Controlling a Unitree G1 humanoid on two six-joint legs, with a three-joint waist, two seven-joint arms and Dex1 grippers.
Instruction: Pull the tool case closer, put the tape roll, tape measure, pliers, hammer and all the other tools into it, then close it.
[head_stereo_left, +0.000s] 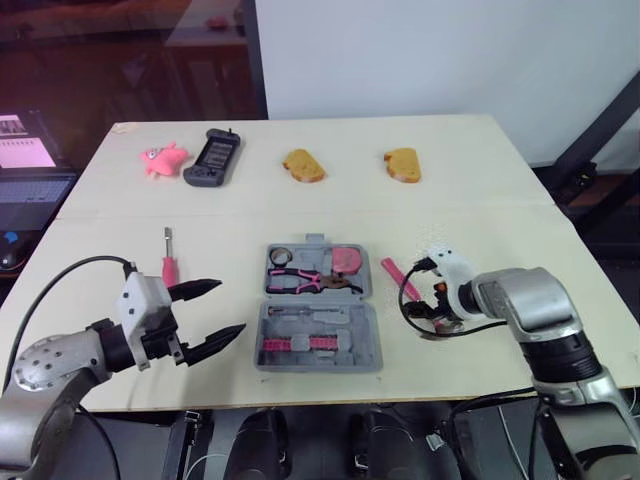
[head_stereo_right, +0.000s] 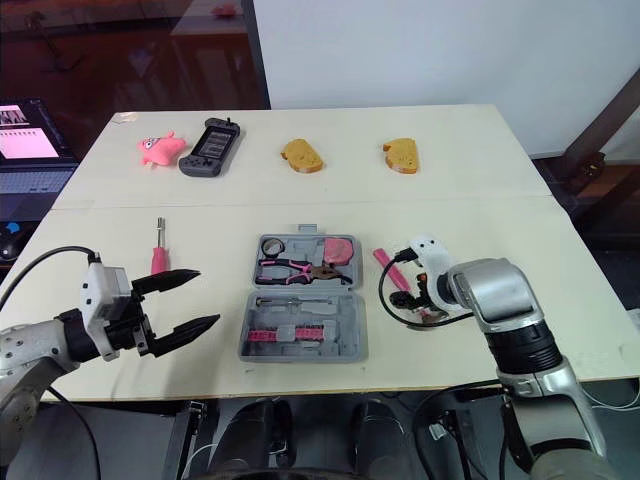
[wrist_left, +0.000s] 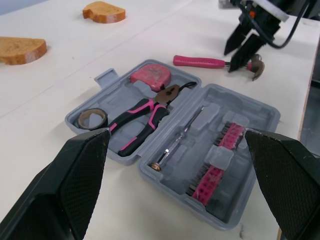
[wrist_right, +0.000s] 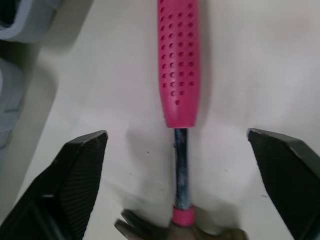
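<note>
The pale wooden worktop carries a grey plastic tool case, which lies open and flat near the front edge, about midway between the two arms. In its far half sit the pink-handled pliers, the pink tape measure in the right corner and the tape roll in the left corner. Its near half holds a slim metal driver shaft and a pink strip of bits.

The left gripper hangs over the worktop just left of the case. Its jaws are spread wide, with nothing between them.

The right gripper is down at the worktop just right of the case. Its jaws are wide apart, one on each side of the hammer's metal shank close to the head. They do not touch it.

The hammer lies flat on the worktop beside the case, with its pink handle pointing away from the right gripper toward the far side.

A red-handled screwdriver lies on the worktop to the left of the case, just beyond the left gripper.

Along the far side, well apart from the case, lie a grey handheld console, a pink plush toy and two slices of bread.
</note>
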